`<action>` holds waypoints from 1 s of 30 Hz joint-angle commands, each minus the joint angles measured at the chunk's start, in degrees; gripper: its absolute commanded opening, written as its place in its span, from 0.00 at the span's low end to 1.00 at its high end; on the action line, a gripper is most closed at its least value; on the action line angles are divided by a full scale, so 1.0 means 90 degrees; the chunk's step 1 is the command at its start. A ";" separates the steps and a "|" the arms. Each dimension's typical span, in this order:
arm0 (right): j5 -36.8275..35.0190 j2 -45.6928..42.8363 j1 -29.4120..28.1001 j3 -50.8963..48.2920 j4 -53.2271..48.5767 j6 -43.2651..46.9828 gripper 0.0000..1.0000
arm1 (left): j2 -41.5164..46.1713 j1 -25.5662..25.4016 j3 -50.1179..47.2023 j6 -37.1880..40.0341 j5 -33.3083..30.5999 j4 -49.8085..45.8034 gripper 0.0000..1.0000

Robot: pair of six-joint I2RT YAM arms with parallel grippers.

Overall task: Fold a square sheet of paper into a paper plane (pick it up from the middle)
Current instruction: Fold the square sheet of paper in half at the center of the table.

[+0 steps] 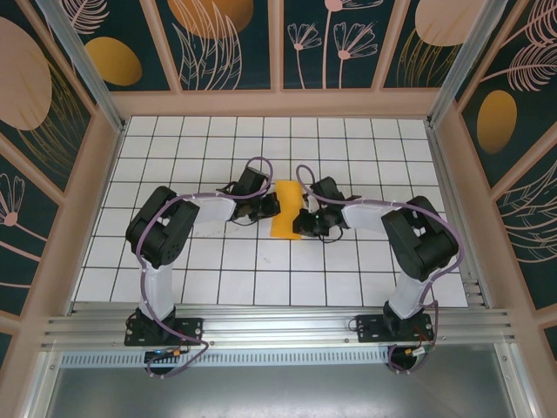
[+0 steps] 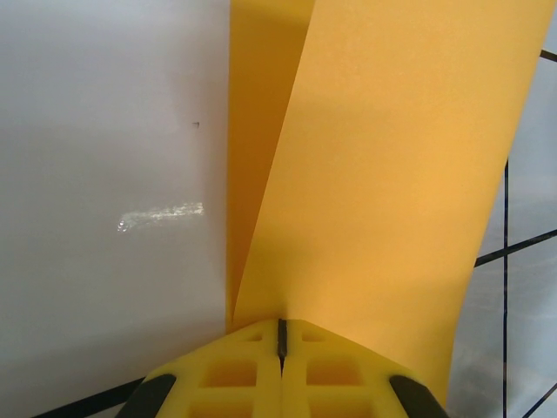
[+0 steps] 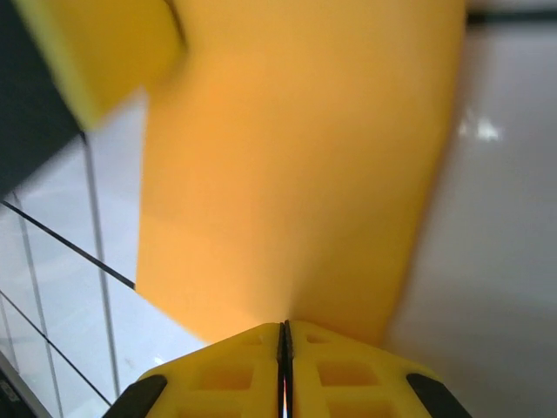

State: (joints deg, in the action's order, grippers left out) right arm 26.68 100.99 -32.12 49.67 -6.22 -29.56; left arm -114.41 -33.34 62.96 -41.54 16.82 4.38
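Note:
The square sheet of paper (image 1: 285, 212) is orange-yellow and stands folded into a narrow strip at the middle of the white grid table, between my two grippers. My left gripper (image 1: 272, 207) meets its left edge and my right gripper (image 1: 302, 219) its right edge. In the left wrist view the left gripper (image 2: 280, 335) is shut, and two layers of the paper (image 2: 383, 174) rise curved from its tips. In the right wrist view the right gripper (image 3: 284, 335) is still slightly open at the paper (image 3: 296, 174). A paper plane is out of view.
The white grid table (image 1: 200, 148) is walled by a wooden frame with patterned panels (image 1: 218, 43). An aluminium rail (image 1: 278, 326) runs along the near edge under both arm bases. A blurred yellow finger of the left gripper (image 3: 104, 52) shows at the top left of the right wrist view.

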 commanded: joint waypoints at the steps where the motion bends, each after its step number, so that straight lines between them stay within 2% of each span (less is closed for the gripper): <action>1: -0.0042 0.0061 -0.0035 -0.0315 0.0038 -0.0186 0.11 | -0.0559 0.0043 -0.0365 0.0084 -0.0755 -0.0829 0.01; 9: -0.0060 -0.0645 -0.0142 -0.0047 -0.0208 -0.0272 0.11 | -0.0549 0.0043 -0.0364 0.0093 -0.0761 -0.0837 0.01; 16: -0.0213 -0.0082 -0.0138 -0.0401 -0.0131 -0.0283 0.10 | -0.0549 0.0049 -0.0321 0.0133 -0.0743 -0.0870 0.01; 24: -0.0454 -0.0772 0.0048 0.0688 -0.0409 -0.0033 0.11 | -0.0510 0.0044 -0.0326 0.0160 -0.0755 -0.0887 0.01; 27: -0.0725 -0.0593 0.0316 0.0970 -0.0250 -0.0041 0.12 | -0.0515 0.0050 -0.0305 0.0160 -0.0736 -0.0897 0.01; 30: -0.0617 -0.0095 0.0458 0.1360 -0.0109 0.0048 0.11 | -0.0520 0.0043 -0.0279 0.0181 -0.0736 -0.0941 0.01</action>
State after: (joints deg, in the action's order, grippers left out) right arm 22.41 97.27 -29.47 58.92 -8.36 -30.48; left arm -114.39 -33.39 62.81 -41.52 16.58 4.73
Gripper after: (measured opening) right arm 0.115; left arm 0.056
